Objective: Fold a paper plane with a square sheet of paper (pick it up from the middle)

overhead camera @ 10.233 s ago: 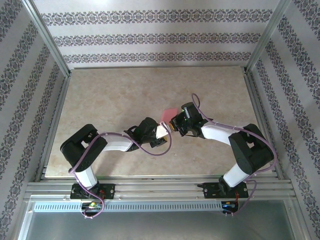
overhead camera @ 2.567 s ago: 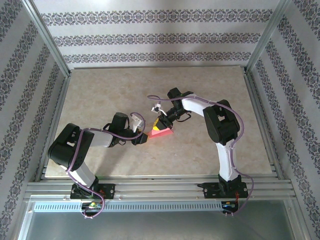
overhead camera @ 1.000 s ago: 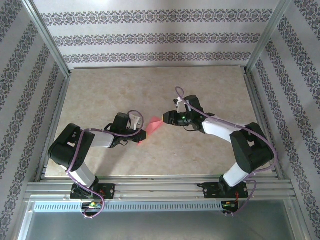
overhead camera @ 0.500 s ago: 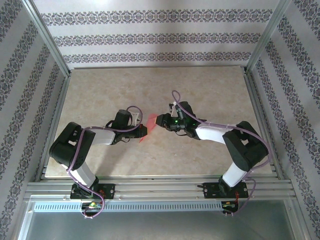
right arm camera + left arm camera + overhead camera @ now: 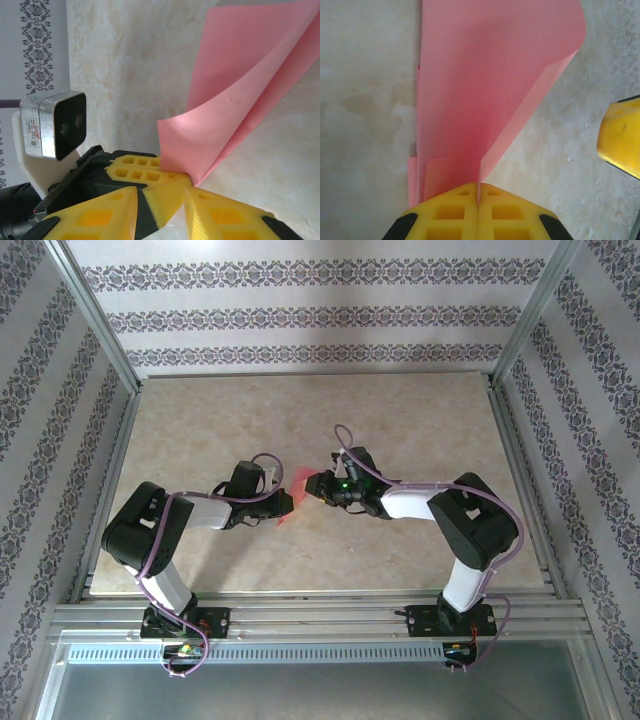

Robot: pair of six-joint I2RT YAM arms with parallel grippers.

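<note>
The square sheet of paper (image 5: 298, 480) is pink and folded over into layers, with one flap standing up from a crease. It lies just above the table, mid-table. My left gripper (image 5: 284, 504) is shut on its near edge; in the left wrist view the yellow jaws (image 5: 479, 200) meet on the upright flap of the paper (image 5: 490, 75). My right gripper (image 5: 316, 485) faces it from the right, open. In the right wrist view the right gripper (image 5: 161, 200) straddles the left gripper's fingertips (image 5: 150, 170) under the paper (image 5: 240, 100). One right finger (image 5: 621, 137) shows beside the paper.
The beige marbled table (image 5: 420, 420) is bordered by aluminium posts and patterned walls. A metal rail (image 5: 320, 615) runs along the near edge by the arm bases. The left arm's wrist camera (image 5: 52, 125) sits close in front of the right gripper.
My right gripper has moved left, closing up on the left gripper and the paper, and its jaws have opened wider. The left gripper has closed on the paper.
</note>
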